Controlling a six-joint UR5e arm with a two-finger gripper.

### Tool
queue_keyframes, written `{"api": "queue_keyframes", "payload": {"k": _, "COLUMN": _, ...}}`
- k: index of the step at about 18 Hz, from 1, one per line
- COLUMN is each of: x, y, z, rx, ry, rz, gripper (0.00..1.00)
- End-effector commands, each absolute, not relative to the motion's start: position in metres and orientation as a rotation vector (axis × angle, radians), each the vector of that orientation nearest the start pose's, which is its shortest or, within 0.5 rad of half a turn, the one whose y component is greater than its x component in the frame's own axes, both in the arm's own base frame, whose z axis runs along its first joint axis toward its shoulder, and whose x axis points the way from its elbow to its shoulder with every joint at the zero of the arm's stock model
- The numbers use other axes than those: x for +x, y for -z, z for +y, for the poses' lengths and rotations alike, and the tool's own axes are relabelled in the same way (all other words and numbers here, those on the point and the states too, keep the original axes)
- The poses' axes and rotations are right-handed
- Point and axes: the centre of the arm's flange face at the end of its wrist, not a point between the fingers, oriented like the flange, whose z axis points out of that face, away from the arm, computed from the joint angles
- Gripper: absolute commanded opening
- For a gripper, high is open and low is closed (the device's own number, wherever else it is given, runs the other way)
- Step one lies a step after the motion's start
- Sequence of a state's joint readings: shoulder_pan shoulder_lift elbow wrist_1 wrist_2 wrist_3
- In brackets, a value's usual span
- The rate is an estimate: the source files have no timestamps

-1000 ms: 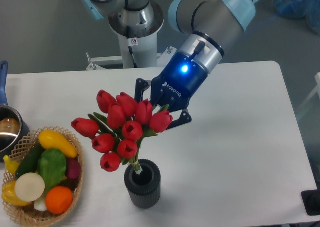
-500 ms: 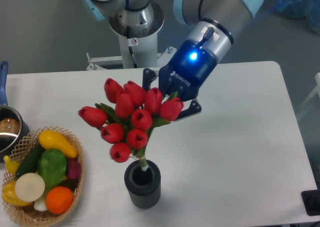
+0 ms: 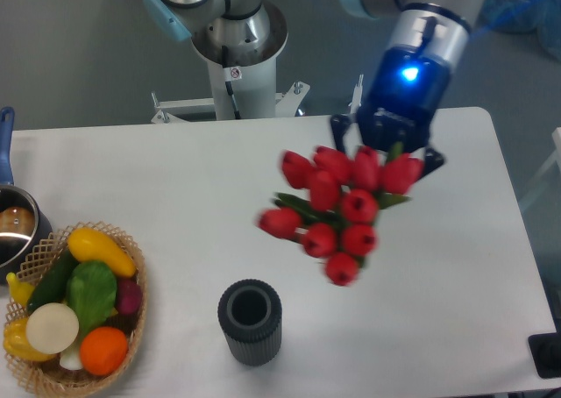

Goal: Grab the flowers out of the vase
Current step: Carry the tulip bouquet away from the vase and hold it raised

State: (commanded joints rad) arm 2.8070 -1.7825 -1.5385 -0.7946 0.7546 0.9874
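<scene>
Gripper [image 3: 386, 152] pointing down, clasping flowers [image 3: 340, 212] in air, well clear of vase [image 3: 250, 322]

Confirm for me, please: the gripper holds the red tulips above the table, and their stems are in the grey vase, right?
Not quite. In the camera view the gripper holds the flowers above the table, but they are clear of the vase, whose mouth is empty.

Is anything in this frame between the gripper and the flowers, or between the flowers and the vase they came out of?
Nothing visible. The gripper is right at the flowers, which hang in the air up and to the right of the vase. Only bare table shows between the bunch and the vase.
</scene>
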Motion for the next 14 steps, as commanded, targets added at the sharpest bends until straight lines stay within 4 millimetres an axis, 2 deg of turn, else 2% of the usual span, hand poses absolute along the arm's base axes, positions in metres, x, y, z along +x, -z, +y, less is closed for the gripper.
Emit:
{"api": "queue_keyframes", "payload": {"k": 2, "x": -0.504, "y": -0.492, "z": 0.376, "rx": -2.202, "ry": -0.194, "rz": 0.039, "gripper": 0.00}}
{"api": "queue_keyframes", "payload": {"k": 4, "x": -0.510, "y": -0.468, "z": 0.359, "rx": -2.249, "ry": -0.181, "rz": -0.021, "gripper": 0.00}}
{"api": "queue_keyframes", "payload": {"k": 7, "x": -0.518, "y": -0.447, "z": 0.338, "rx": -2.322, "ry": -0.194, "rz": -0.104, "gripper": 0.00}}
{"api": "queue_keyframes", "payload": {"k": 14, "x": -0.525, "y": -0.436, "z": 0.319, "rx": -2.506, "ry": -0.269, "rz": -0.189, "gripper": 0.00}}
